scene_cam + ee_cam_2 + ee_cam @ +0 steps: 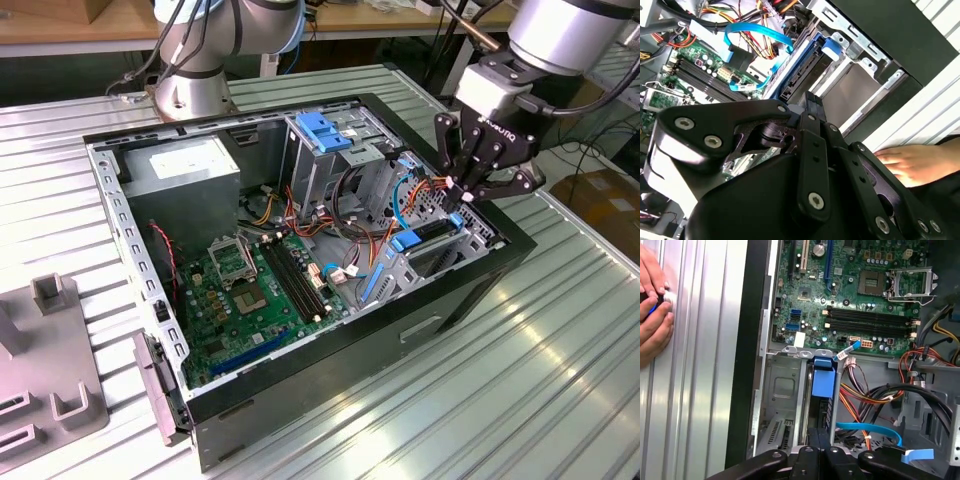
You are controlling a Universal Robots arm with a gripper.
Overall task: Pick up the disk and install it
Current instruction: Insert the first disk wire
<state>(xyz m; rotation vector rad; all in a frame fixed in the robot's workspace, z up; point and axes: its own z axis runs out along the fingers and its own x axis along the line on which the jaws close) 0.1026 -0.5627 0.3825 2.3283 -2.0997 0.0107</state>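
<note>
One disk (822, 385) stands on edge in the corner bay (782, 390), the single pincer (822, 437) closed just above it

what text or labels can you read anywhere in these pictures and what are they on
No text can be read for certain.
White lettering on the body of the black gripper: too small to read.
White label on the large grey metal box: blurred.
Markings on the green circuit board: too small to read.
</note>
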